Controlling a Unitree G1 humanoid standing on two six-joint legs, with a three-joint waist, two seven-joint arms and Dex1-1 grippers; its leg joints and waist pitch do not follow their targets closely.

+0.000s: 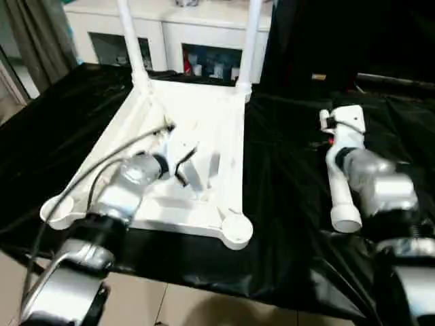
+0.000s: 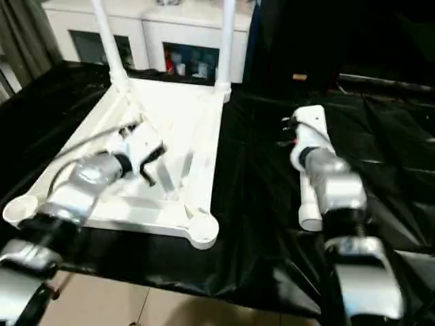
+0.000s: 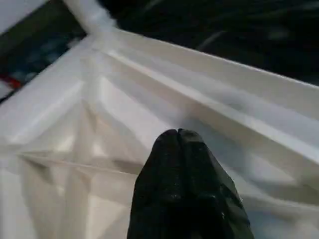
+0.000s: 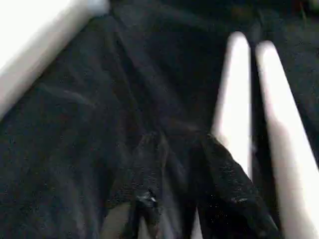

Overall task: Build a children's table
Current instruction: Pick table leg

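The white plastic ribbed tabletop point(image 1: 197, 129) lies underside-up on the black-draped worktop point(image 1: 285, 204) to take legs, left gripper point(image 3: 178, 135) jaws together above it, right gripper point(image 4: 174, 144) jaws parted beside two loose white tube legs point(image 4: 249, 94).

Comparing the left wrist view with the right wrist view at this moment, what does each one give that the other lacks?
Left wrist view: the left hand, fingers shut, over the tabletop's ribbed underside, with a fitted leg rising from its far corner.
Right wrist view: the right hand, fingers slightly apart, above two loose legs lying side by side.
Both: the black cloth covering the work table, and white parts of the children's table.
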